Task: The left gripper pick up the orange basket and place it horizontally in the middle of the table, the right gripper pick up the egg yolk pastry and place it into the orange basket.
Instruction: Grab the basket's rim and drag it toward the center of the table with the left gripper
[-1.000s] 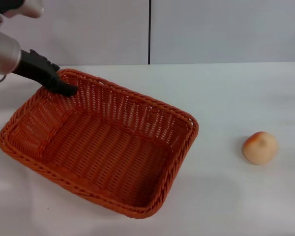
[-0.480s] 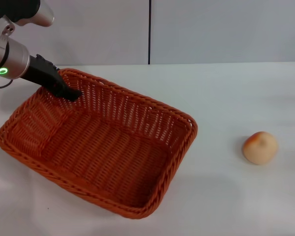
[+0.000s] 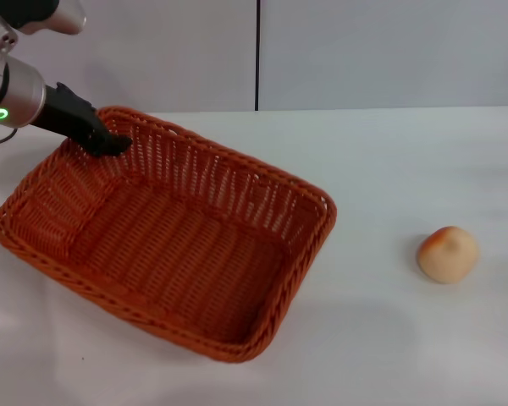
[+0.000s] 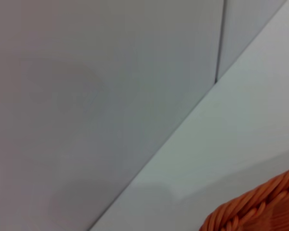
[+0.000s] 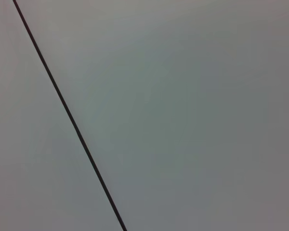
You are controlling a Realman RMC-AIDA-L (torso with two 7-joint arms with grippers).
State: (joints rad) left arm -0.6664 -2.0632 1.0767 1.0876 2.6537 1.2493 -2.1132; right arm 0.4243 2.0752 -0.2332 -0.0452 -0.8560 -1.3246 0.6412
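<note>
- The left gripper (image 3: 110,144), fingers closing on the far-left rim of the burnt-orange woven wicker basket (image 3: 178,245) — basket lies skewed at the white worktop's (image 3: 406,338) left; placement unfinished.
- Small round beige pastry (image 3: 447,254) sits untouched, well right; right gripper not visible.

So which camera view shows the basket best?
The head view: it shows the whole basket on the table, with the left claw at its far rim. The left wrist view shows only a bit of braided rim. The right wrist view shows none of it.

woven wicker-like orange basket (image 3: 169,254), smooth matt table (image 3: 406,338)
</note>
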